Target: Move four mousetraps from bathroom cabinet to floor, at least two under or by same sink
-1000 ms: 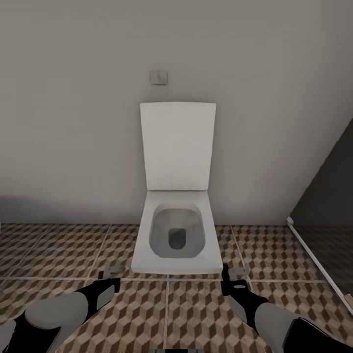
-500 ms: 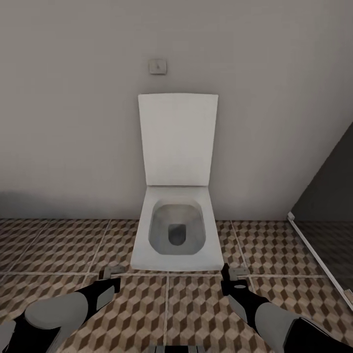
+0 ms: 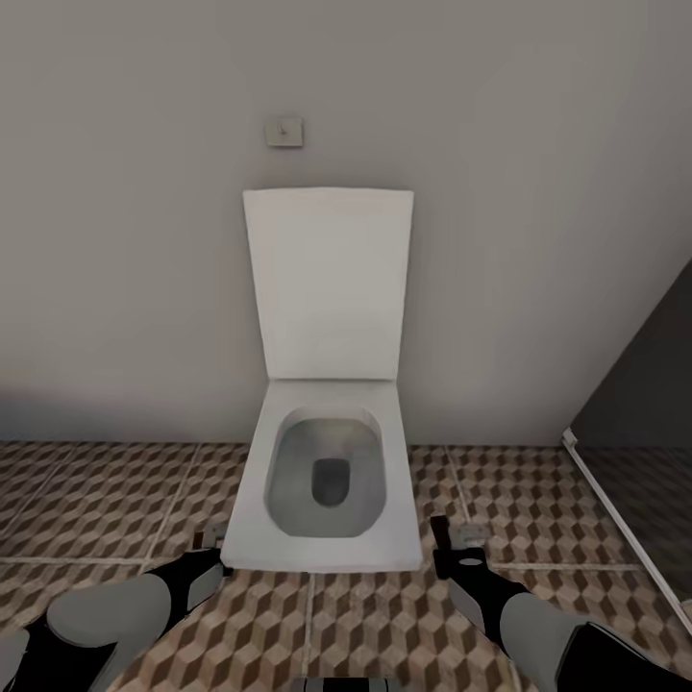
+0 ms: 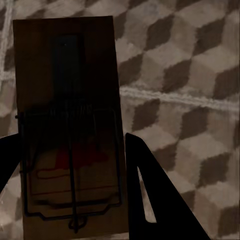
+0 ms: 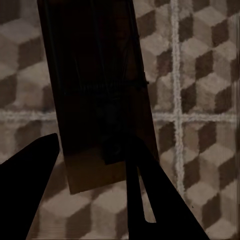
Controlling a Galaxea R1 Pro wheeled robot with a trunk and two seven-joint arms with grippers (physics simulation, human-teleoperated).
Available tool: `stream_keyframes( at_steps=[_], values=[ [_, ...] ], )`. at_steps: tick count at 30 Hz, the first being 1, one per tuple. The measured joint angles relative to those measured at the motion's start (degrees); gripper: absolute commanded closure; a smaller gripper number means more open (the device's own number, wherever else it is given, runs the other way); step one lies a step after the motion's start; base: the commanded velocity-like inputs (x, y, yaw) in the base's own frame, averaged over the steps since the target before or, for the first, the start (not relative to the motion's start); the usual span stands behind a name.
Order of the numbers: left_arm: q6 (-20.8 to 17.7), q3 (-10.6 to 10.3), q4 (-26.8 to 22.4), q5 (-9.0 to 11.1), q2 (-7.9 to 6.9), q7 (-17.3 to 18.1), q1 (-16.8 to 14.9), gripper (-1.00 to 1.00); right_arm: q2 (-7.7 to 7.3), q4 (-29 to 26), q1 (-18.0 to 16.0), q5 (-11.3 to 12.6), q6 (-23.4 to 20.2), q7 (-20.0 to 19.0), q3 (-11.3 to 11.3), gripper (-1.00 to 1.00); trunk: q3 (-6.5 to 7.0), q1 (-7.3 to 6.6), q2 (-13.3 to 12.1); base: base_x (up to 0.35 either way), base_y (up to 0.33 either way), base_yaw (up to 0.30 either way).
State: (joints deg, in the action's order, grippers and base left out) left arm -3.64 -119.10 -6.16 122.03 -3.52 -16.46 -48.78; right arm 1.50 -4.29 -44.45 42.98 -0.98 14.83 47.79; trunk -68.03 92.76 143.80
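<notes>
Left claw (image 4: 75, 195) grips mousetrap (image 4: 67, 130); right claw (image 5: 95, 180) grips second trap (image 5: 95, 95). Both held over floor (image 3: 538, 490), facing toilet (image 3: 327, 481). No sink here: carry level, turn to find it.

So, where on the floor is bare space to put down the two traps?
Bare tiles lie left of the toilet, up to the wall. Another bare patch lies between the toilet and the glass panel. In front of the bowl it is crowded: both grippers, left and right.
</notes>
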Motion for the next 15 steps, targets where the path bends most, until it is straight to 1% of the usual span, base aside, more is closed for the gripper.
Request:
stream_keyframes(
  at_steps=[2,5,9,15],
  values=[
    [0.0,0.2,0.0,0.0,-0.76,0.0,-0.1,1.00,0.03,0.0,0.0,0.0,0.8,0.0,0.0,1.00,0.00,0.00,0.0,0.284,-0.080,0.000],
    [0.1,0.0,0.3,0.1,-1.02,-0.1,-0.1,1.00,0.10,0.0,0.0,0.0,1.4,0.1,0.1,1.00,0.00,0.01,0.0,0.176,-0.026,0.000],
    [0.2,-0.2,0.5,0.1,-0.99,-0.3,-0.1,1.00,0.23,0.0,0.0,-0.2,1.4,0.1,0.1,1.00,0.00,0.03,0.0,0.038,-0.005,0.000],
    [0.3,0.2,0.5,0.1,-1.00,-0.3,-0.1,1.00,0.17,0.1,0.0,-0.4,1.6,0.1,0.1,1.00,0.01,0.03,0.0,0.007,-0.001,0.000]
  ],
)
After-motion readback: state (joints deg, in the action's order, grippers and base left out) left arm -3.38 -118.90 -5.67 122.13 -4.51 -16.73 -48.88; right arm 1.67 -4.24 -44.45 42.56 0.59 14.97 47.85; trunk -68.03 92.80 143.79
